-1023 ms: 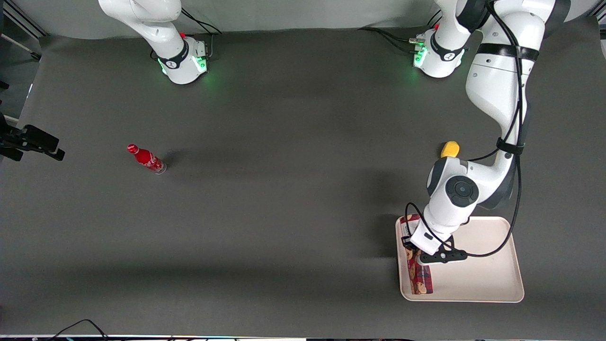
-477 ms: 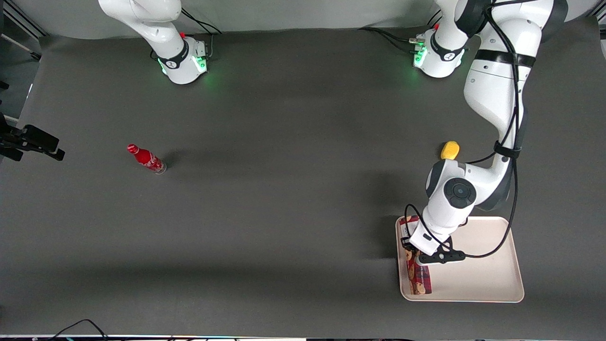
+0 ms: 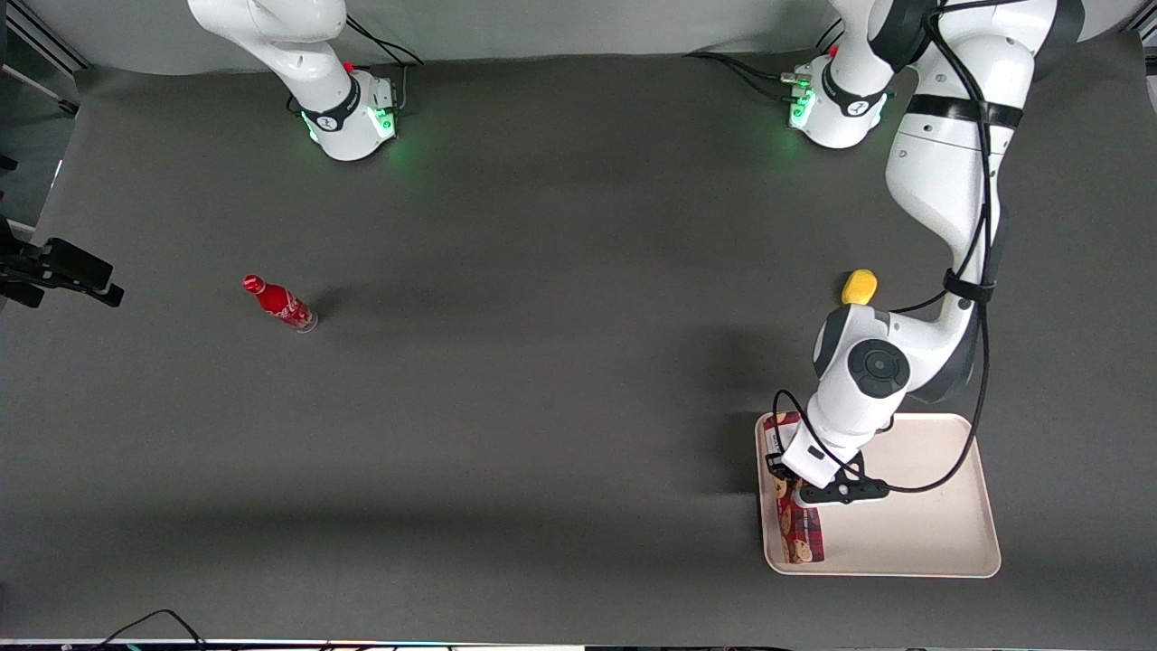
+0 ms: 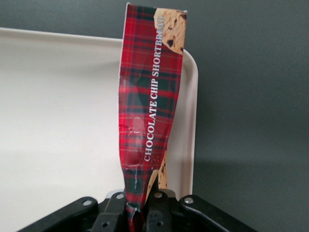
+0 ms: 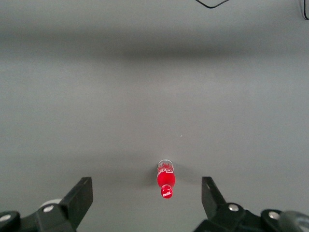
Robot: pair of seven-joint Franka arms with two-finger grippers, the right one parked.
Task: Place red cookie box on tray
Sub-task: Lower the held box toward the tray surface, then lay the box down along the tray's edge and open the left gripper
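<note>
Red cookie box (image 3: 801,524) in the tray (image 3: 913,533), along the tray's edge toward the parked arm's end of the table, one end nearest the front camera, the other running up under the wrist. Long axis straight along that short rim, near-to-far from the front camera. Sits a touch lower and nearer the tray floor than a second ago; barely any shift since half a second ago. Dark-red plaid on the carton, white lettering down its length in the left wrist view: "CHOCOLATE CHIP SHORTBREAD" on the red cookie box (image 4: 152,101), a chocolate-chip cookie pictured at the end away from the gripper. Carton visibly crumpled and pinched thin where held. Lies just inside the cream rim of the tray (image 4: 190,121), close along it.

Left gripper (image 4: 140,205) clamped on the box, black fingers (image 4: 161,208) pressing both sides of the squashed carton. From the front, gripper (image 3: 795,484) low over the tray's edge, wrist and cable above it. Arm slightly lower compared with a second ago.

Yellow object (image 3: 859,286) on the dark table (image 3: 542,362), farther from the front camera than the tray, more of it showing past the arm than a second ago. Small red bottle (image 3: 280,304) well apart, toward the parked arm's end, unmoved; white script on its label, not readable.
</note>
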